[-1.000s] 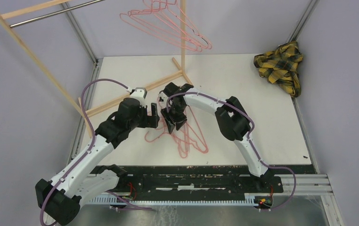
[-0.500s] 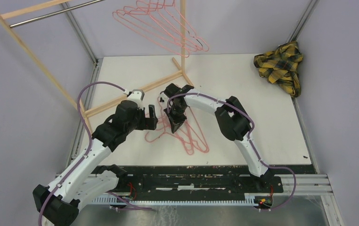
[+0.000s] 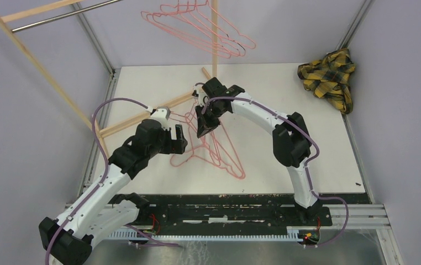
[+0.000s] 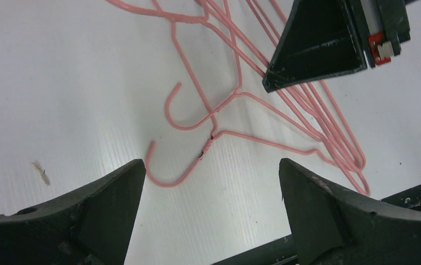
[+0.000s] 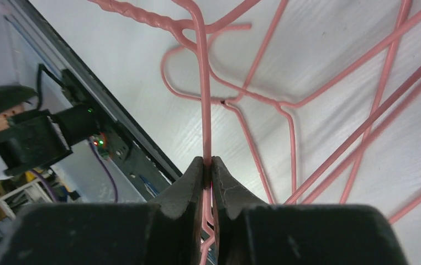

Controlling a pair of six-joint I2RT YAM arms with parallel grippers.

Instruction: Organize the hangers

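Right gripper (image 5: 208, 163) pinches one thin pink wire hanger (image 5: 202, 83), likely freeing it from the tangle between the arms. Left gripper (image 4: 211, 174) gapes empty; probably ready to steady.

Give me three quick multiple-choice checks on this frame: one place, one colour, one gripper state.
1. Where is the plaid cloth?
A) at the far right corner of the table
B) draped on the rack bar
C) under the left arm

2. What colour are the hangers?
A) blue
B) pink
C) black

3. What is the state of the right gripper?
A) open above the table
B) shut on the cloth
C) shut on a hanger

Answers:
1 A, the top view shows it bunched in the far right corner.
2 B, every hanger wire in all three views is pink.
3 C, the right wrist view shows the jaws pinched on one pink wire.
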